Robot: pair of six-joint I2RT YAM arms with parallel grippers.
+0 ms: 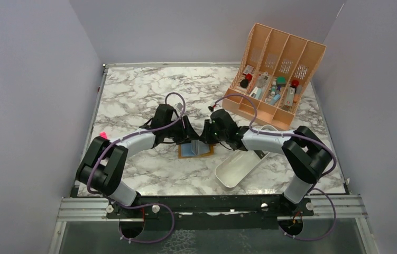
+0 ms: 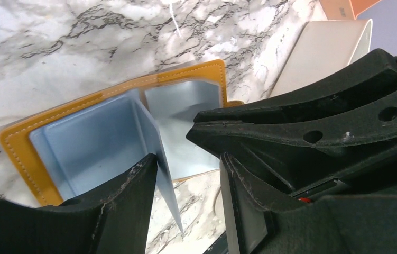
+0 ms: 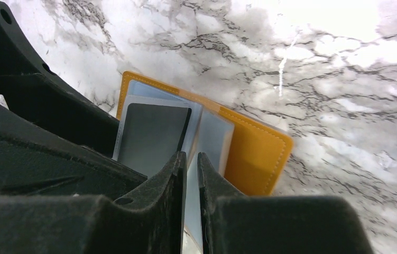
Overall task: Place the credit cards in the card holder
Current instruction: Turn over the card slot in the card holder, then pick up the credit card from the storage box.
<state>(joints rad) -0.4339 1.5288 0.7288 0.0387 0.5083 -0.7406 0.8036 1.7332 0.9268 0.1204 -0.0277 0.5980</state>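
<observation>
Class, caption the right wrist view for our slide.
Right hand straddling a pale blue sheet over the open orange card holder.

Both are the same build: left arm and right arm have silvery-white tube links between chunky black joints, with purple cables looping along them. There's a little pink tag on the left one. The black plastic fingers look pretty scuffed, pale scratches everywhere.

A counter patterned like white marble with grey veins is boxed in by plain pale lilac walls on the left, back and right. A metal rail runs along its near edge. The light is soft and even.
</observation>
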